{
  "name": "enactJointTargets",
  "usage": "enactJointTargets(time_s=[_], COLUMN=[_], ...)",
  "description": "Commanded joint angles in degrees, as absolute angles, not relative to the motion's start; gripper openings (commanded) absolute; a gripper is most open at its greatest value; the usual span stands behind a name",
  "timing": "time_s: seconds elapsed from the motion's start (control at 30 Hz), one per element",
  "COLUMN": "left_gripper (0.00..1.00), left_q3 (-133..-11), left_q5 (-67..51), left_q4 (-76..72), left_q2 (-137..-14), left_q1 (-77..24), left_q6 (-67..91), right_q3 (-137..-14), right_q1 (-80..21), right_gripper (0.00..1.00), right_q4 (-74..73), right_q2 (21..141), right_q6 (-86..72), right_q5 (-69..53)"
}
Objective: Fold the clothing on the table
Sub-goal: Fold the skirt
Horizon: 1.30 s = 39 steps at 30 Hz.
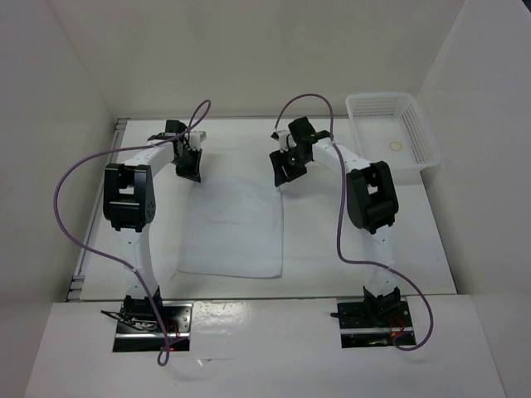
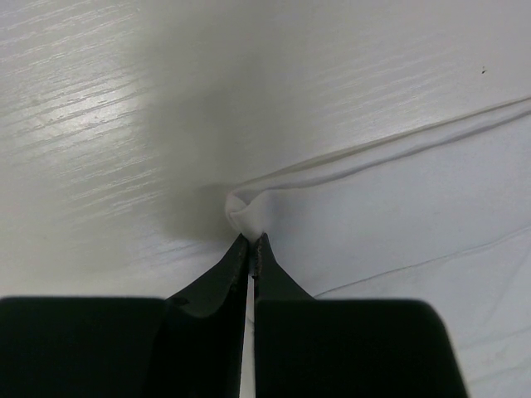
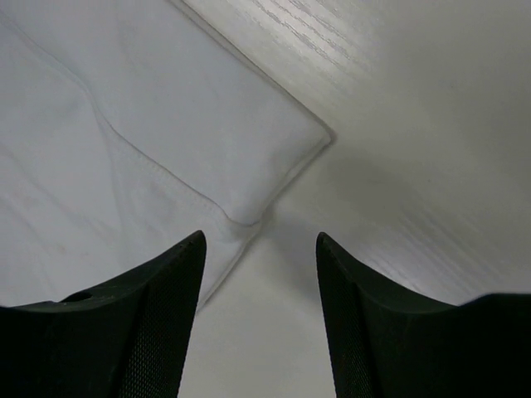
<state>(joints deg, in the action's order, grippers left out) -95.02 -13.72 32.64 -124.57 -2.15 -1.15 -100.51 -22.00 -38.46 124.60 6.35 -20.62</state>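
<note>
The clothing (image 1: 232,228) lies spread flat in the middle of the counter (image 1: 315,265), between the two arms. It is a creased white rectangle, its near edge toward the arm bases and its far edge up by the two wrists.

At its far left corner, the left fingers (image 2: 232,269) are closed tight, tip to tip. They pinch a small bunched fold of the fabric's hem (image 2: 246,211), which stands up slightly off the counter. From that pinch the stitched edge runs away to the right in the left wrist view.

At the far right corner, the right fingers (image 3: 170,307) stand well apart and hold nothing. In the right wrist view the corner of the clothing (image 3: 274,157) lies flat just ahead of the gap between them. I cannot tell whether the tips touch the counter.

A white mesh basket (image 1: 362,131) sits at the far right of the counter, well apart from the clothing, with a small pale ring (image 1: 397,147) inside it.
</note>
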Motion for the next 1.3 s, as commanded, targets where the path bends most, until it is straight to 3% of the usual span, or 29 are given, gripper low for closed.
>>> enactJointTargets(time_s=[0.0,0.7,1.0,1.27], left_gripper=[0.0,0.0,0.0,0.0], left_q3=[-92.2,-89.47,-88.95,-90.43], left_q5=[-13.01,-13.01,-13.01,-13.01], left_q4=[32.26,32.26,31.73,31.73], left_q2=[-123.93,-122.26,-122.26,-123.31], left_q1=[-2.46,-2.46,-2.46,-2.46], left_q6=[-0.53,0.0,0.0,0.0], right_q3=[-105.2,-109.25,-110.57,-112.85], right_q1=[-22.41,-22.41,-22.41,-22.41], right_gripper=[0.6,0.51,0.34,0.11], right_q4=[-38.14,-36.56,-37.08,-37.62], right_q2=[127.17,134.56,136.84,137.9], right_q6=[5.19,3.6,4.13,5.18], right_q5=[-23.46,-22.94,-23.64,-21.54])
